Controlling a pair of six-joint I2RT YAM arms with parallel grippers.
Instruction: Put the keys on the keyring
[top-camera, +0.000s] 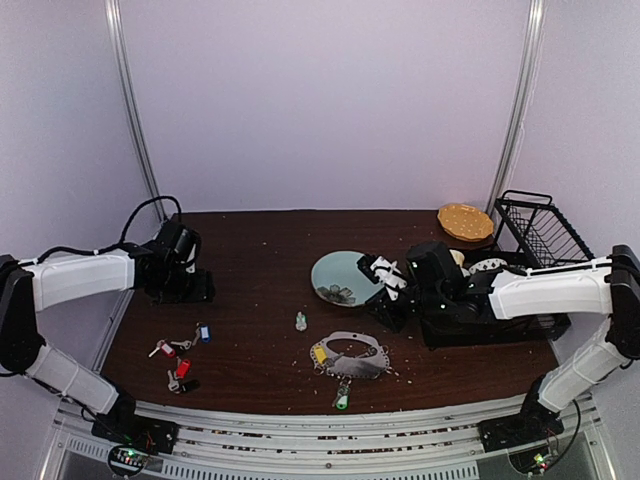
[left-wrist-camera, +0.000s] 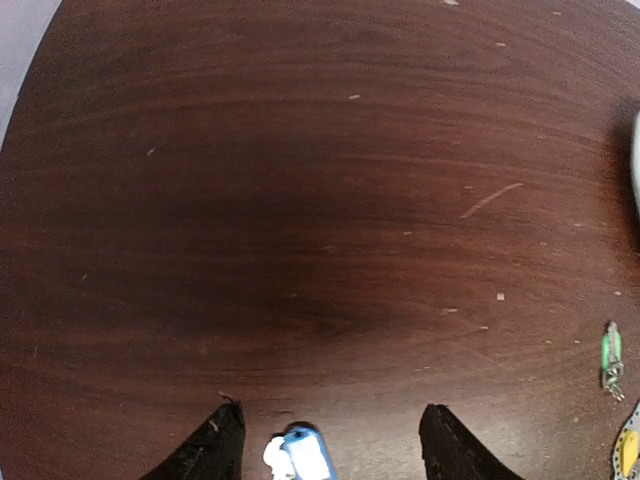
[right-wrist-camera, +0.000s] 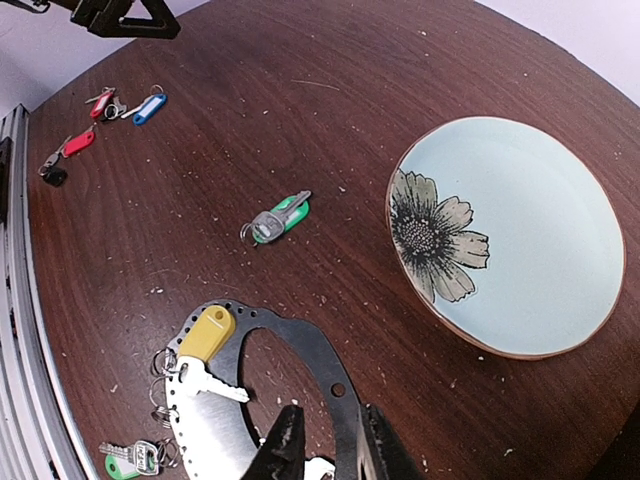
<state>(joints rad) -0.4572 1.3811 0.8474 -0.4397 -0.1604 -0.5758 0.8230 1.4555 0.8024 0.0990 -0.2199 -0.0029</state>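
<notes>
Flower-printed pale green plate (right-wrist-camera: 540, 230); left end effector (left-wrist-camera: 332, 410) released; right end effector (right-wrist-camera: 332, 415) hovering clear of grey oval metal keyring (right-wrist-camera: 300, 343), grasp empty.

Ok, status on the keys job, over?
Copy: left hand open, blue-tagged key by it, unheld. The right hand hovers clear of keyring band, grip empty. One yellow-tagged key at its rim; green-tagged key, red-tagged keys loose. Pale plate clear of ring.

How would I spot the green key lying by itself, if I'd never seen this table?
Find the pale green flowered plate in the middle of the dark table. Off its near-left rim, short of the big grey oval keyring, lies one green-tagged key, alone on bare wood. The other green-tagged key sits right at the keyring's near edge.
</notes>
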